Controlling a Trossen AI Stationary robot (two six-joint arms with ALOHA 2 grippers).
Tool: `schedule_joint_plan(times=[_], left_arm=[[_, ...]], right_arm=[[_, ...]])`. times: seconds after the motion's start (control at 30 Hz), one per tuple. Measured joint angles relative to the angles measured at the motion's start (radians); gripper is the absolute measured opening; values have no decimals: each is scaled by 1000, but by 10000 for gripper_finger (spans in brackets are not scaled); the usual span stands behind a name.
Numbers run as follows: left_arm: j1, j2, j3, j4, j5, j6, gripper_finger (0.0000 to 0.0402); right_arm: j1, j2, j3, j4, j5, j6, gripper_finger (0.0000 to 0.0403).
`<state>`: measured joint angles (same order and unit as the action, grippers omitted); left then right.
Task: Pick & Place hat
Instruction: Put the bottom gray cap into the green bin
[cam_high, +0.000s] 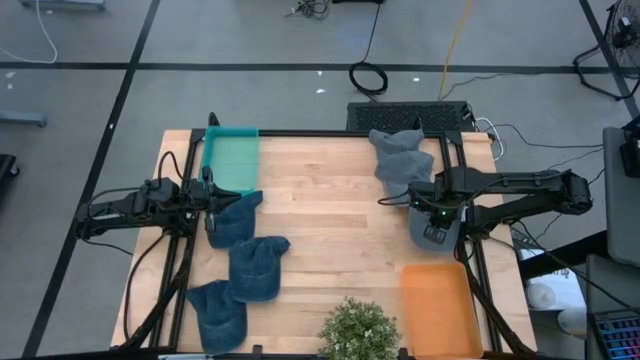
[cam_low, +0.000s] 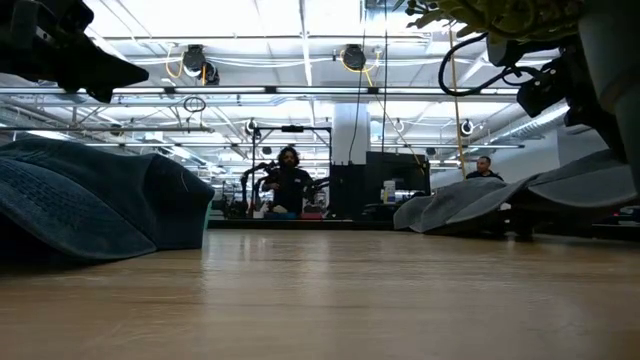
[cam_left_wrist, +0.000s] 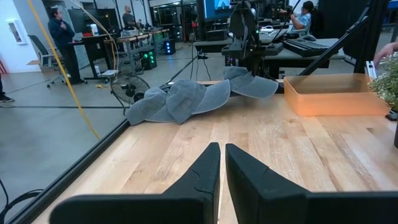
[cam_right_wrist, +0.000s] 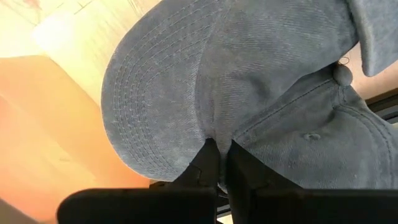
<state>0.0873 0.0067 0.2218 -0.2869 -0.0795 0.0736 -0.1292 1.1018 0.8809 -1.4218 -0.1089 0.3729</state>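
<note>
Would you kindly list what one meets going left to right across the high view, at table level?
Left hand → green bin → plant → grey hats pile → right hand, shut on a grey hat.

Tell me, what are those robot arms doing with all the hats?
The right tool is shut on a grey hat, beside the orange bin. More grey hats lie behind it. The left tool, nearly closed and empty, waits by the blue hats and the teal bin.

Grey cap (cam_high: 432, 222) pinched by its brim, beside orange bin (cam_high: 438, 308)
</note>
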Motion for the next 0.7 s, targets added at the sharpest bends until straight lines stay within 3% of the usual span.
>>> schedule_joint_plan(times=[0.7], left_arm=[[0, 0, 0, 0, 0, 0, 31]], right_arm=[[0, -2, 392, -150, 3, -7, 0]])
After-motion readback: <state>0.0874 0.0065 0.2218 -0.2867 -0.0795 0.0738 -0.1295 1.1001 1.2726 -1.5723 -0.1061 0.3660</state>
